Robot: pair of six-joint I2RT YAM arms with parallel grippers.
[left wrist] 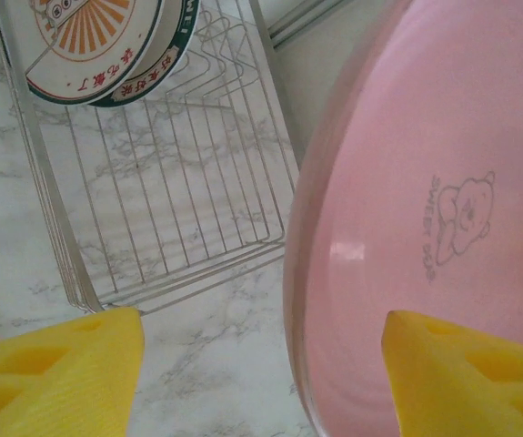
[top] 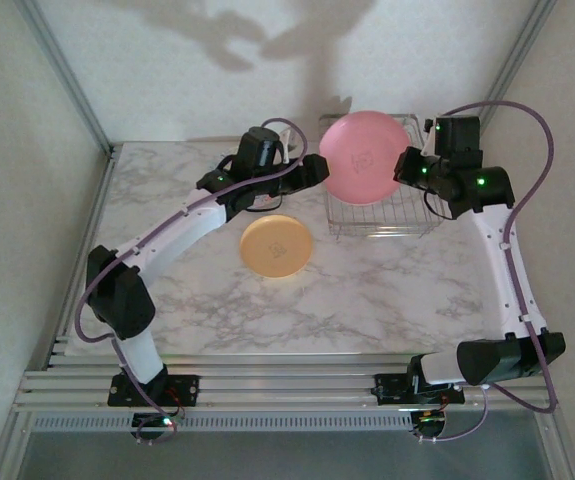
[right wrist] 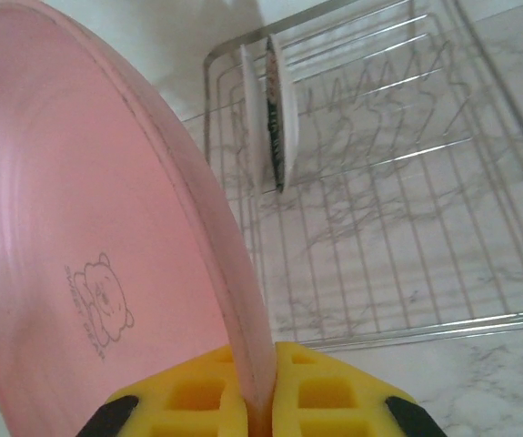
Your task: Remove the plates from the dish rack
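Nearest us, a round orange plate point(top: 277, 246) lies flat on the marble counter point(top: 367, 290), already unloaded. Beyond it, the right gripper point(right wrist: 257, 401) pinches the rim of a bear-printed pink plate point(top: 365, 155) over the silver wire dish rack point(top: 382, 222). The left gripper point(left wrist: 266, 364) hangs spread at the plate's edge, and we judge it ready to receive it. A white, dark-rimmed plate point(left wrist: 97, 45) stands racked farthest back.

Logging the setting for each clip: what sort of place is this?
Probably a lab test cell, not a real kitchen: marble-patterned table, plain white walls close around it, aluminium rails along the near edge.
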